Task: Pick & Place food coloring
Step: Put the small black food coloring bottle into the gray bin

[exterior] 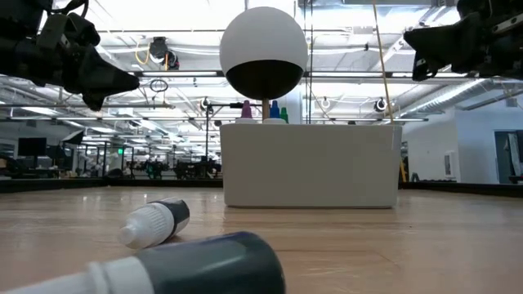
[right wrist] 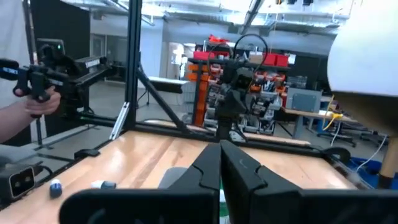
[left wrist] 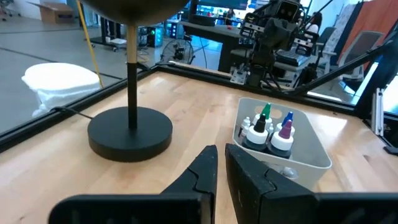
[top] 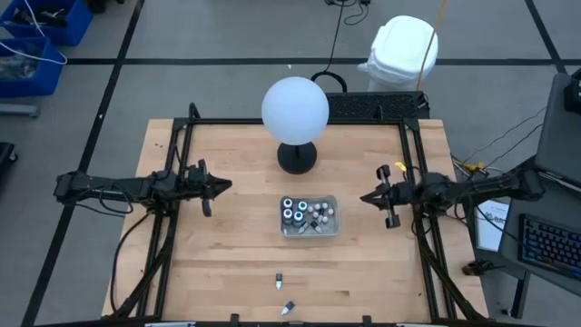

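A: Looking from the front edge back, we've got two loose food coloring bottles lying on their sides on the wood: a dark one with a white tip right at the edge and a small white-topped one a bit further in. Nothing is touching either.

B: Yep, and the rest of the food coloring is in the light-grey tray mid-table, colored tips poking up. What are we seeing on the fingers?

A: The left gripper hangs in the air well left of the tray, fingers nearly together with just a thin slit, holding nothing. The right gripper hangs to the tray's right, fingers pressed together, also empty.

B: Then behind the tray we've got the white globe on its black base.
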